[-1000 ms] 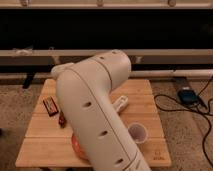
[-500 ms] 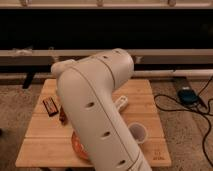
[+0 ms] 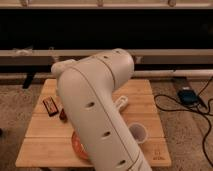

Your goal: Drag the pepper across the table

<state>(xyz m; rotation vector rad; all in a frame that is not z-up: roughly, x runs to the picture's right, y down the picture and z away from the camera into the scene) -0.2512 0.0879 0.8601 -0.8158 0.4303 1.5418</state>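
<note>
The gripper is hidden behind the smooth white arm (image 3: 97,115), which bends in a bulky elbow over the slatted light-wood counter (image 3: 40,142); its state cannot be told. The slim dark-red pepper (image 3: 62,114) peeks out at the arm's left edge, just beside a flat brown bar (image 3: 50,106). A small, unreadable logo (image 3: 158,155) marks the counter's near right corner.

Logged a small swing of the arm (image 3: 95,115) since one second back: elbow end carried slightly toward 2 o'clock, up and right over the bench (image 3: 145,90). Measured almost all of that shift in the first half second, barely any since. Could not place the jaws: hidden behind the arm.
</note>
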